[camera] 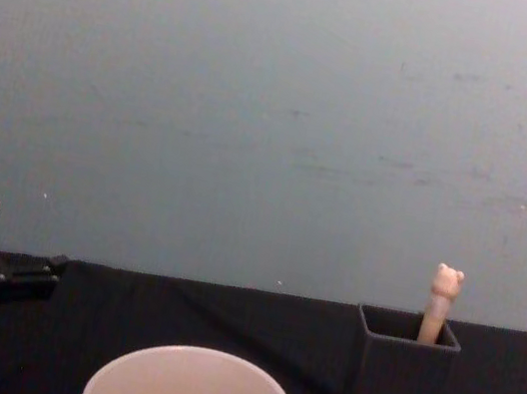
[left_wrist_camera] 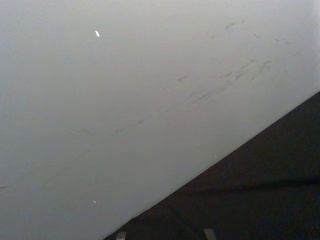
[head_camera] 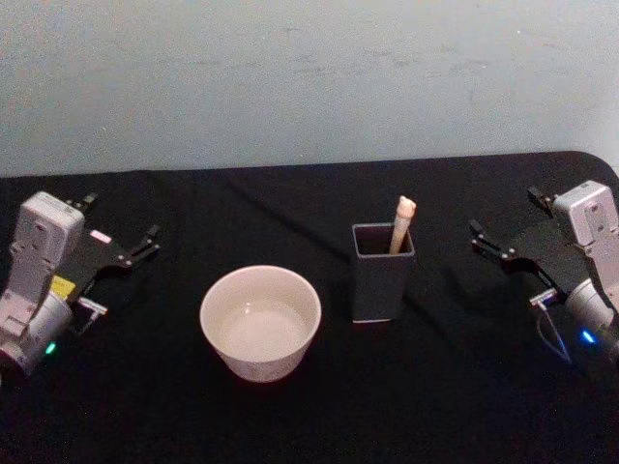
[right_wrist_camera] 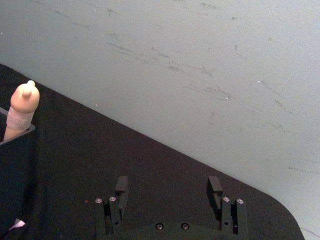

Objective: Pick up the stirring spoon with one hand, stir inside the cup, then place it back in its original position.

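Observation:
The stirring spoon (head_camera: 402, 222) stands in the dark grey square holder (head_camera: 382, 275) right of the table's middle; its beige bear-head handle (camera: 442, 300) sticks up above the holder's rim (camera: 407, 334), the bowl hidden inside. The handle (right_wrist_camera: 21, 110) also appears in the right wrist view. The wide white cup (head_camera: 260, 322) sits left of the holder, its rim (camera: 191, 387) low in the chest view. My left gripper (head_camera: 121, 242) rests open at the far left, well away from the cup. At the far right my right gripper (head_camera: 508, 227) is open and holds nothing, its black fingers (right_wrist_camera: 121, 187) spread.
A black cloth (head_camera: 309, 416) covers the table, which ends at a pale blue-grey wall (head_camera: 309, 77) behind. The table's rounded back right corner (right_wrist_camera: 280, 210) lies just past my right gripper. Bare cloth separates each gripper from the cup and holder.

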{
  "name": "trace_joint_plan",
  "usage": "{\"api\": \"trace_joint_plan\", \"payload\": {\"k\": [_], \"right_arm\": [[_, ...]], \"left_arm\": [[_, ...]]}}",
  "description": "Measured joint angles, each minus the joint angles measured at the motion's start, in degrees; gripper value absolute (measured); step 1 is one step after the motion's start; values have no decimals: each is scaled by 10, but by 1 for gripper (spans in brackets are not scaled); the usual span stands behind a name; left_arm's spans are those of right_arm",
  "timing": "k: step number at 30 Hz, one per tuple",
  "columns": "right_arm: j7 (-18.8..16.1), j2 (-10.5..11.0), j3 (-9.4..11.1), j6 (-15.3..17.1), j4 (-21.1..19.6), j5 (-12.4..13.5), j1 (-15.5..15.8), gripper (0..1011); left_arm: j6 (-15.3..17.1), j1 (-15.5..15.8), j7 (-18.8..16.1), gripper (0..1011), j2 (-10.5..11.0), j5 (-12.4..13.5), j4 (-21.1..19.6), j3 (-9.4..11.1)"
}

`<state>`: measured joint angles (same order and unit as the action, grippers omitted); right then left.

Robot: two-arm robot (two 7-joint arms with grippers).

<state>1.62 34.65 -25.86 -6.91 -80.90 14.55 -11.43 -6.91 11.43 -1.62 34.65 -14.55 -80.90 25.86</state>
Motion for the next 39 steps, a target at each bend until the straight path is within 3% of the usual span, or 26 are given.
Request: {"api": "trace_joint_plan", "payload": {"k": [39], "right_arm": [[0, 0, 0, 0, 0, 0, 0, 1000]], "left_arm": [[0, 0, 0, 1001, 0, 0, 0, 0]]}}
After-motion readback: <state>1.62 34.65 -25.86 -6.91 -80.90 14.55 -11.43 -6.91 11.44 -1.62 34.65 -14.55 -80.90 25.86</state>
